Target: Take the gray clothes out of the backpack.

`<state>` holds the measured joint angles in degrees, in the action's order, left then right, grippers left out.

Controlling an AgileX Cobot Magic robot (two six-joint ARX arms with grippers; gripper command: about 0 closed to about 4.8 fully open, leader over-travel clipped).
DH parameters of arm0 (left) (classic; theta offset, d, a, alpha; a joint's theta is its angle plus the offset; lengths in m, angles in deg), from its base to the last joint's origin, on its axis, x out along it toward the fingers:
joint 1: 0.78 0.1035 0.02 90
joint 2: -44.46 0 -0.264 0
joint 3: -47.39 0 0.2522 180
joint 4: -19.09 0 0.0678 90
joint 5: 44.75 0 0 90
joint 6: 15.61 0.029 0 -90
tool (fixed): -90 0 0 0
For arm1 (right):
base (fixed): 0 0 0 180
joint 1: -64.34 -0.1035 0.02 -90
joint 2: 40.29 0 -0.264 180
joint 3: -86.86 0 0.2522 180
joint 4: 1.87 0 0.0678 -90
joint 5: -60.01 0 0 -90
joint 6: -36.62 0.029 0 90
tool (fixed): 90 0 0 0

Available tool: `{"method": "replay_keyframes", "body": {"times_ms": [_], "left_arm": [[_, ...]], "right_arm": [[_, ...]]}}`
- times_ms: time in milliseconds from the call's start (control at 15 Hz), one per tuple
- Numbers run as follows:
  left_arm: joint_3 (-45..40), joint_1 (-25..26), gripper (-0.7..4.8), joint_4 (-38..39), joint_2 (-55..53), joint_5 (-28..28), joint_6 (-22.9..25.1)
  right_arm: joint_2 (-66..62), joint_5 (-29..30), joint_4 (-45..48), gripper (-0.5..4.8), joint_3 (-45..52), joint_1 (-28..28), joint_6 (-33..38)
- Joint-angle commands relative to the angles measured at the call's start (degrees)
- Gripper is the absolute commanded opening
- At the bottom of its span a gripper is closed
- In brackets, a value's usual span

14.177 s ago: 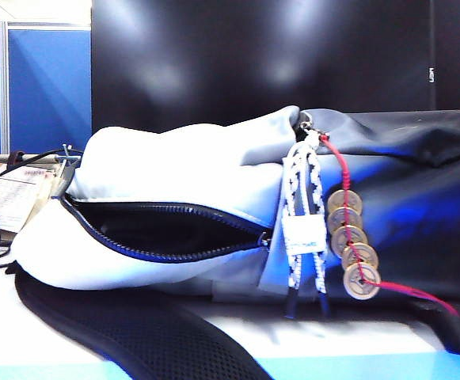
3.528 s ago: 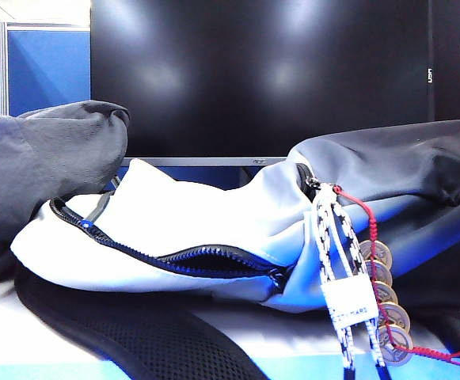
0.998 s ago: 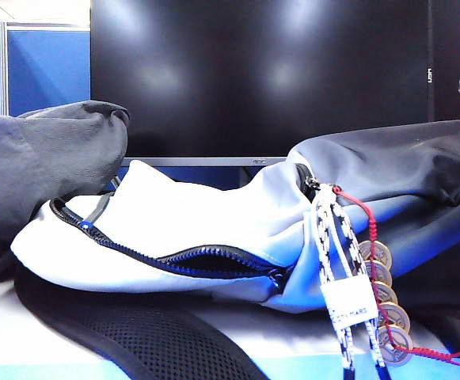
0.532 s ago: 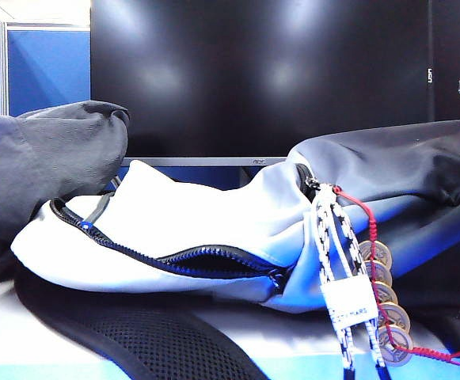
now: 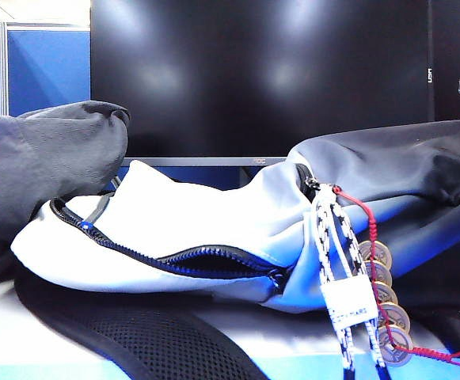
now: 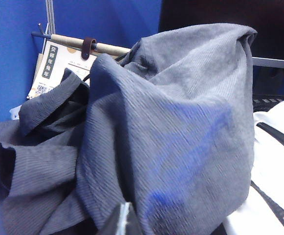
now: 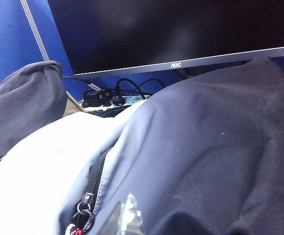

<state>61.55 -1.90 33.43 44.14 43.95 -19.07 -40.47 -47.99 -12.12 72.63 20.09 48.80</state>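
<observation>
At the left edge of the exterior view, the gray clothes (image 5: pixel 43 170) sit heaped outside the backpack (image 5: pixel 214 229), touching its pale unzipped end. The left gripper (image 6: pixel 123 221), clenched and empty, sits just before the heap. The right gripper (image 7: pixel 127 215), clenched too, hangs over the backpack's dark panel.

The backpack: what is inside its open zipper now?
Through the open zipper of the backpack only a dark gap shows; deeper inside is hidden. The gray clothes lie outside, beside it.
</observation>
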Motion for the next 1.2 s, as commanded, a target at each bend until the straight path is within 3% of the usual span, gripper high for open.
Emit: {"method": "replay_keyframes", "body": {"times_ms": [67, 200, 266, 333, 399, 599, 666, 799, 1198], "left_arm": [[0.0, 0.2, -0.05, -1.1, 0.1, -0.2, 0.0], [0.0, 0.2, -0.05, -1.1, 0.1, -0.2, 0.0], [0.0, 0.2, -0.05, -1.1, 0.1, -0.2, 0.0], [0.0, 0.2, -0.05, -1.1, 0.1, -0.2, 0.0], [0.0, 0.2, -0.05, -1.1, 0.1, -0.2, 0.0], [0.0, 0.2, -0.05, -1.1, 0.1, -0.2, 0.0], [0.0, 0.2, -0.05, -1.1, 0.1, -0.2, 0.0], [0.0, 0.2, -0.05, -1.1, 0.1, -0.2, 0.0], [0.0, 0.2, -0.05, -1.1, 0.1, -0.2, 0.0]], "right_arm": [[0.1, -1.3, -0.3, -0.06, 0.4, 0.1, -7.0], [0.1, -9.1, -2.4, -0.06, 0.4, 4.3, -15.6], [0.1, -13.6, -2.3, -0.06, 0.4, 9.4, -15.5], [0.1, -14.3, -2.2, -0.06, 0.4, 14.7, -15.4], [0.1, -11.1, -2.2, -0.06, 0.4, 20.5, -15.0], [0.1, 11.4, -2.0, -0.06, 0.4, 38.0, -14.4], [0.1, 15.6, -2.0, -0.06, 0.4, 41.9, -13.6], [0.1, 16.4, -2.1, -0.06, 0.4, 45.6, -10.8], [0.1, 16.5, -5.7, -0.06, 0.4, 45.7, -7.9]]}}
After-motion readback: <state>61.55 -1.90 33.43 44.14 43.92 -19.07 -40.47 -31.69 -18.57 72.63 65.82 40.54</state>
